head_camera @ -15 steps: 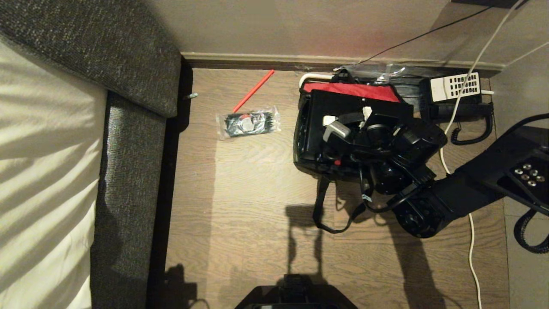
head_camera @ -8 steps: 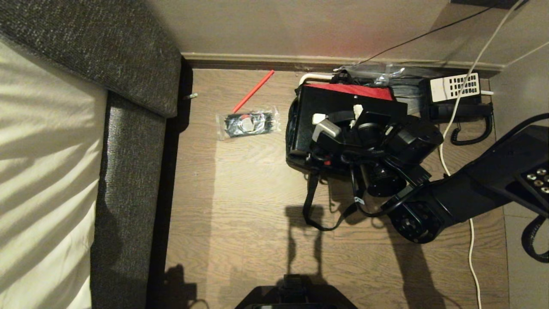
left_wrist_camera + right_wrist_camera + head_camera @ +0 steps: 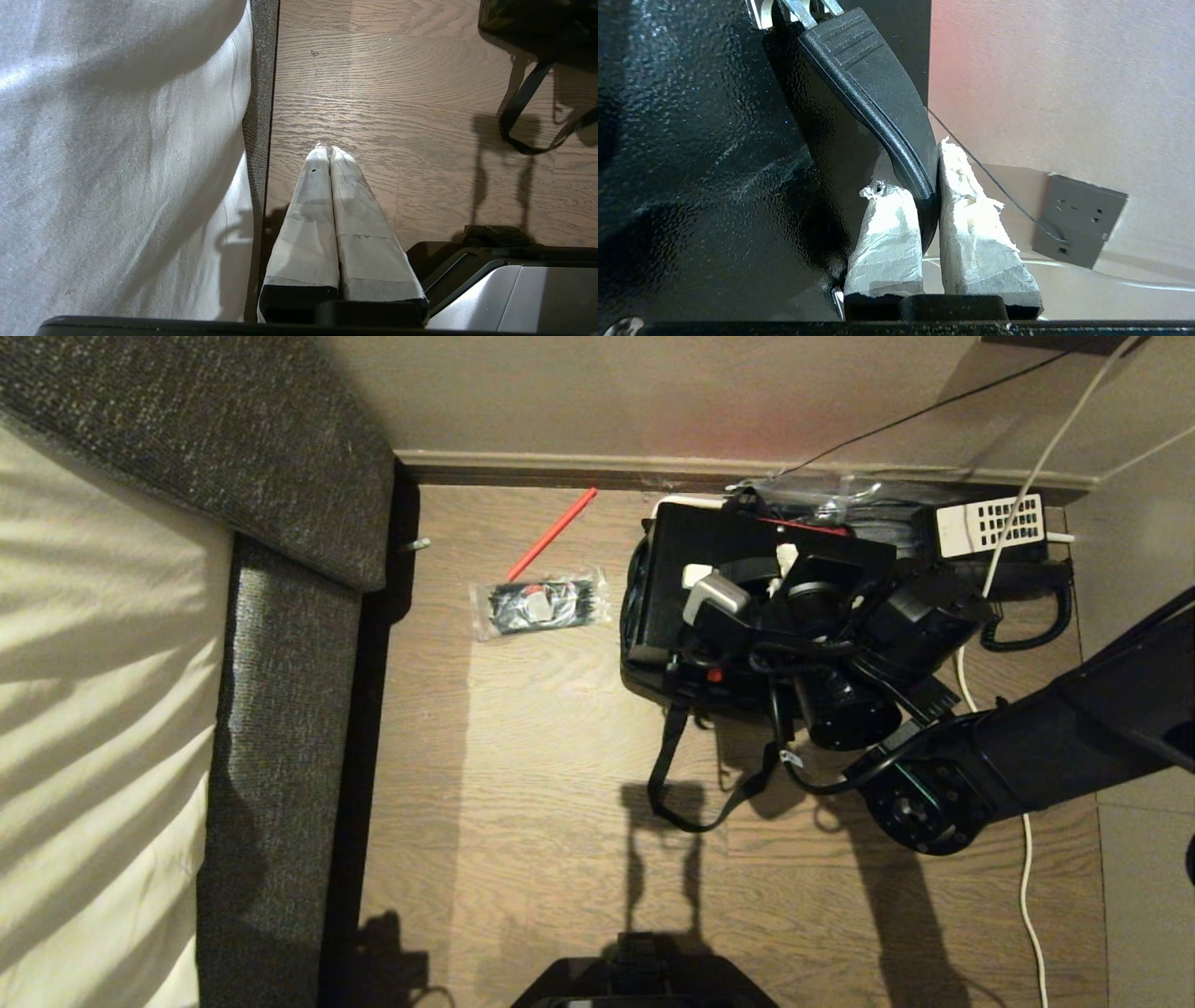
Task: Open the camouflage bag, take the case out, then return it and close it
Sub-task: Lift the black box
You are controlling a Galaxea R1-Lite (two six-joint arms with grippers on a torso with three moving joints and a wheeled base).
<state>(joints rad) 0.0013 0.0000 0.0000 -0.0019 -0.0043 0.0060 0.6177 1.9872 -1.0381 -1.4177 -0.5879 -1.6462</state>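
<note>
The black speckled case hangs by its handle over the camouflage bag, which lies on the floor by the wall. Only a thin strip of the bag's red lining shows behind the case. The bag's black strap trails toward me on the floor. My right gripper is above the case, shut on the case's black handle. In the right wrist view its taped fingers clamp that handle beside the case. My left gripper is parked low beside the bed, shut and empty.
A clear packet of black items and a red stick lie left of the bag. A black telephone with a white keypad and its coiled cord sit to the right by the wall. A white cable runs along the floor. The bed bounds the left.
My right arm has carried the case left and then back toward the wall. The case now covers most of the red lining. The bag's strap has shifted left.
</note>
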